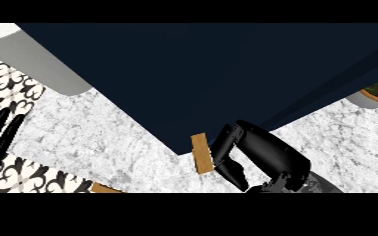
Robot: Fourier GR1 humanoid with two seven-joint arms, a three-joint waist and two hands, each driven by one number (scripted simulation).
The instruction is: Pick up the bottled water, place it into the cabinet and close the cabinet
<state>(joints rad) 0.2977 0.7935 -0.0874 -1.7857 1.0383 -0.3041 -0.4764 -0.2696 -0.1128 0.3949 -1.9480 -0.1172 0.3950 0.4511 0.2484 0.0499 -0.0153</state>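
A dark navy cabinet [214, 75] fills most of the head view, its lower corner pointing toward me. A short wooden handle [201, 153] sits at that corner. My right hand [262, 152] comes in from the lower right, with relaxed fingers [224, 146] resting against the cabinet's edge just right of the handle. No curl around the handle is visible. The bottled water is nowhere in view, and the cabinet's inside is hidden. My left hand shows only partly, at the far left edge.
White marble counter [96, 135] lies below and left of the cabinet. A grey rounded object [44, 65] stands at upper left, beside black-and-white patterned tiles [18, 97]. A grey pot with greenery [367, 96] peeks in at the right edge. A wooden sliver [105, 189] shows at the bottom left.
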